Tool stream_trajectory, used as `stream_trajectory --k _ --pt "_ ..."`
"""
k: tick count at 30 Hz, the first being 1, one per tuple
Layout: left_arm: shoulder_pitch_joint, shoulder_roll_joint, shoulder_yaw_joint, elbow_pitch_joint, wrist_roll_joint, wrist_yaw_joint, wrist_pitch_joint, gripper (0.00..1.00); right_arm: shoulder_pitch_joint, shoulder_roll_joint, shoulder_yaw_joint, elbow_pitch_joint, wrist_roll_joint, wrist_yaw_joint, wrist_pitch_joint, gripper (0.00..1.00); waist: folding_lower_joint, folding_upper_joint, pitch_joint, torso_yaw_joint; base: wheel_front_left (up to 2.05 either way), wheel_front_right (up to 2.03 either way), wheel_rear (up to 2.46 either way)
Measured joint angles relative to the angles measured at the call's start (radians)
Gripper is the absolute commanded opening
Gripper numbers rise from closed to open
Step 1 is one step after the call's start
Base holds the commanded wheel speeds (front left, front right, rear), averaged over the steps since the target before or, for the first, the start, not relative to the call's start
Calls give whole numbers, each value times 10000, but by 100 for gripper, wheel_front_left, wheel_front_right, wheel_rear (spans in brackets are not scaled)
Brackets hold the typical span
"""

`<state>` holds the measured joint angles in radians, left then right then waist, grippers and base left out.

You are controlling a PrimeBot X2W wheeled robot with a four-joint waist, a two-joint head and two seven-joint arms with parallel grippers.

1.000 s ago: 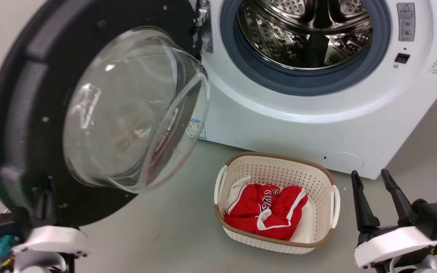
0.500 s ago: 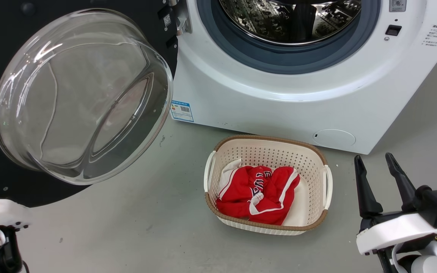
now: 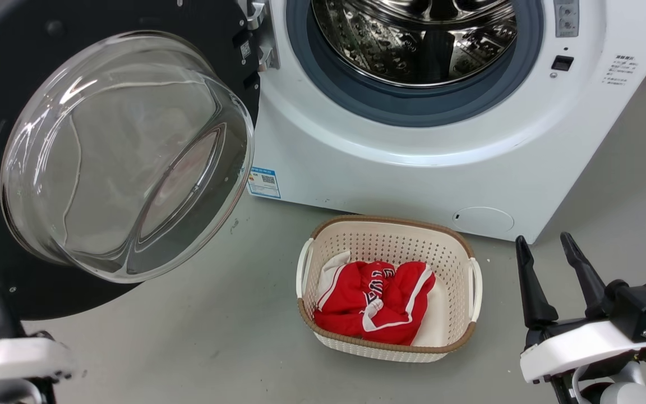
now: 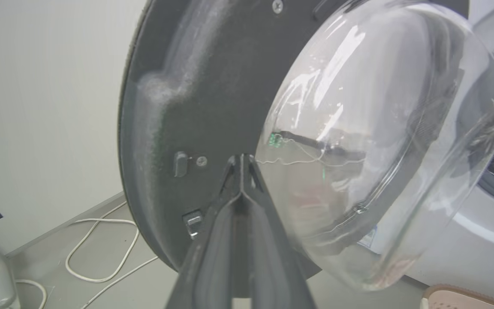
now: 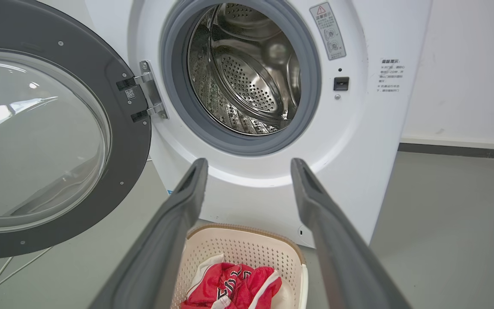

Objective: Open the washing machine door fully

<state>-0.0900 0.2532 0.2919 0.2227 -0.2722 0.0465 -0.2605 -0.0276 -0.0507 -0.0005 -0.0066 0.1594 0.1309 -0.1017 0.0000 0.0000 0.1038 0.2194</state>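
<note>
Grey floor (image 3: 233, 348), pale wall (image 4: 37, 107) behind. Item: washing machine (image 3: 401, 179), white front-loader, at 12 to 1 o'clock in the head view; steel perforated drum (image 3: 413, 39) exposed, ringed by a grey rubber gasket (image 3: 413, 109); blue label sticker (image 3: 263, 182) at its lower corner toward 7 o'clock, round filter cap (image 3: 483, 220) toward 5 o'clock. Item: washing machine door (image 3: 104, 17), glossy black disc, at 9 to 10 o'clock in the head view, swung wide on its metal hinge (image 5: 148, 96), clear of the drum mouth, its inner face and bulging glass bowl (image 4: 380, 128) turned toward the robot. Item: laundry basket (image 3: 384, 241), cream, perforated, brown-rimmed, on the floor at 6 o'clock of the machine, just before its front; it holds a red garment (image 3: 376, 308) with white trim. Item: white cable (image 4: 101, 240), looped on the floor by the wall. Item: left pincer (image 4: 242, 161), at 8 o'clock in the head view, fingers pressed together with nothing between them, tips before the door's black inner face at the edge of the bowl; contact cannot be told. Item: right pincer (image 3: 541, 238), at 4 o'clock in the head view, fingers spread apart, holding nothing, well apart from the door, beside the basket at its 3 o'clock.
</note>
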Motion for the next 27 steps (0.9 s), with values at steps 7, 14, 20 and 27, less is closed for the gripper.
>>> stream_trajectory --k 7,14,20,27 --pt "1217 -1139 -723 -1664 688 -119 -15 0 74 0 79 75 12 0 -44 100 0 0 -296 -129 0 0 0" --pt "1670 -1678 -1952 -2288 846 -353 23 100 70 0 309 125 84 0 -163 100 0 0 -487 -586 0 0 0" --pt "1332 -1682 -2510 -2514 989 -489 244 100 63 0 284 36 -40 0 -213 100 0 0 -538 -959 0 0 0" --pt "846 -1655 -2865 -2378 1103 -571 380 100 56 0 23 -201 -385 0 -213 100 0 0 -546 -1483 0 0 0"
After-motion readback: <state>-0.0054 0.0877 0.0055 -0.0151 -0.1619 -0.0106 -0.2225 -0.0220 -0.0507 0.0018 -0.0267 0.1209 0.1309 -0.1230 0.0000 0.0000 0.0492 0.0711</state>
